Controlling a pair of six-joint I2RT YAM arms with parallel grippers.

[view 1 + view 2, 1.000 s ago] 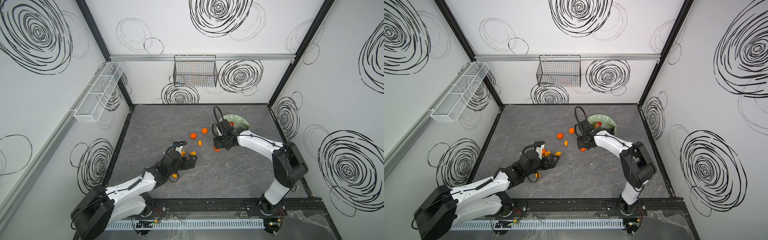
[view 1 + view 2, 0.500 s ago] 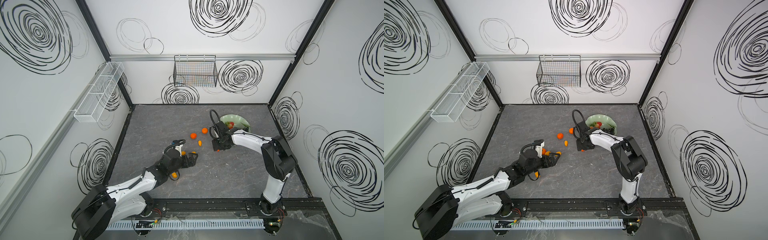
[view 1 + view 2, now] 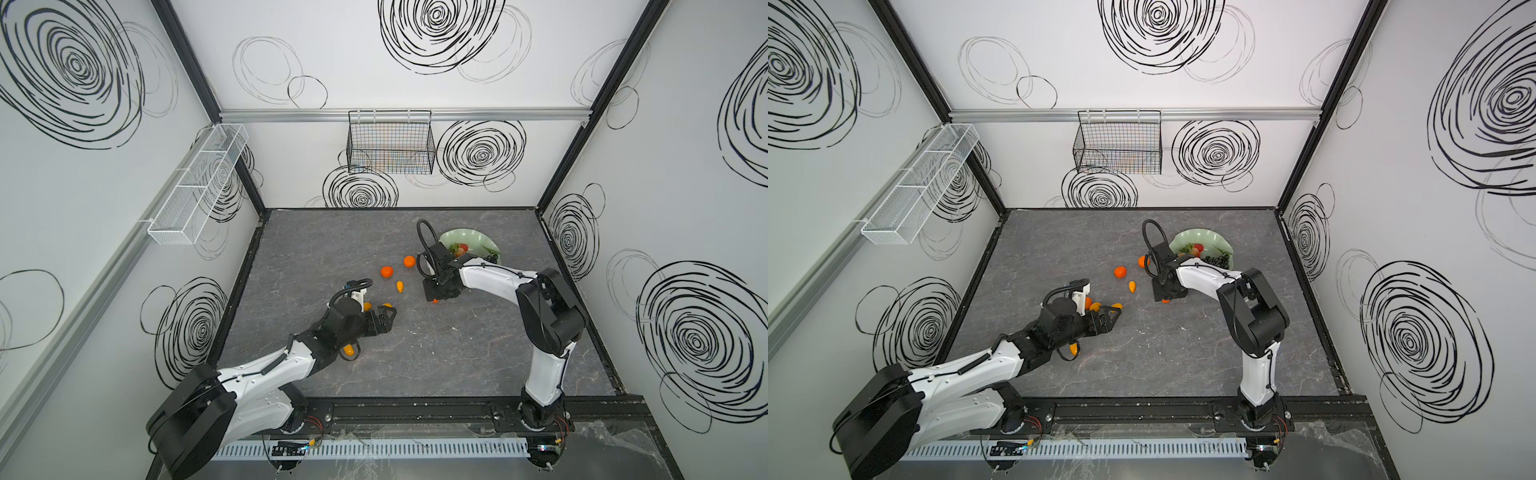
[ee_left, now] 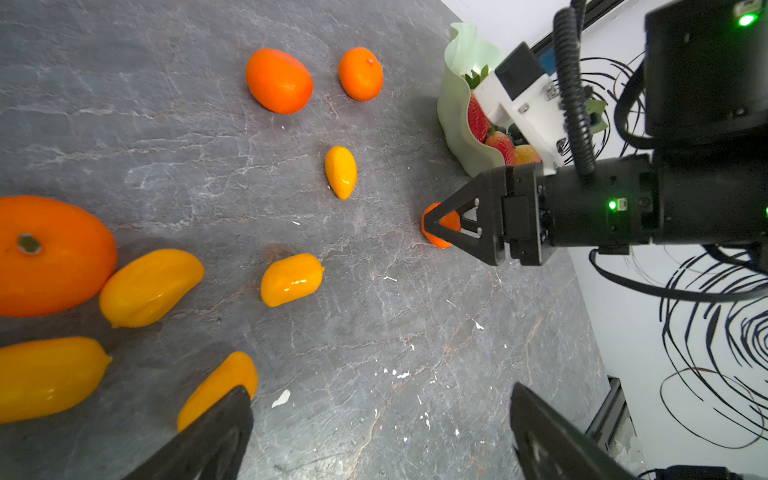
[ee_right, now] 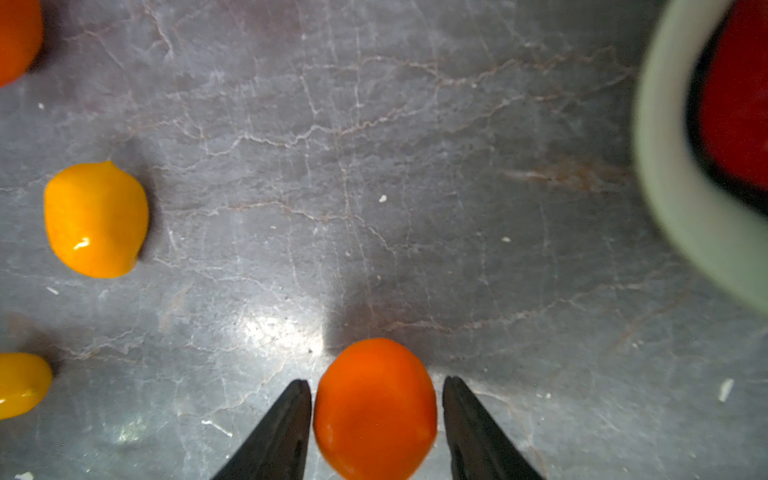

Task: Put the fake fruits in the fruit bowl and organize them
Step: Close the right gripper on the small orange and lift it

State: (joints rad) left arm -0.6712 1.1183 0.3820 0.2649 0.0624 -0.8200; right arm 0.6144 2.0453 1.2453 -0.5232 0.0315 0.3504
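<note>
My right gripper (image 5: pixel 376 388) stands low over the table with a small orange fruit (image 5: pixel 376 409) between its fingers (image 5: pixel 461 409). A thin gap shows on each side, so it is open round the fruit. In both top views this gripper (image 3: pixel 434 296) is just in front of the mint-green fruit bowl (image 3: pixel 465 235) (image 3: pixel 1200 237), which holds strawberries (image 4: pixel 478 118) and dark grapes (image 3: pixel 1219 261). My left gripper (image 4: pixel 378 399) is wide open over bare table, one finger beside a kumquat (image 4: pixel 224 382). Two tangerines (image 3: pixel 387 272) (image 3: pixel 409 261) and a kumquat (image 3: pixel 400 286) lie between the arms.
More kumquats (image 4: pixel 291 279) (image 4: pixel 150 286) and a big tangerine (image 4: pixel 50 255) lie close to my left gripper (image 3: pixel 388 316). Another yellow-orange fruit (image 3: pixel 349 350) shows under the left arm. A black wire basket (image 3: pixel 390 145) hangs on the back wall, a white mesh tray (image 3: pixel 195 187) on the left wall.
My right gripper has come forward and down from the bowl onto the small orange fruit, and its jaws have narrowed round it. The left arm has hardly moved.
</note>
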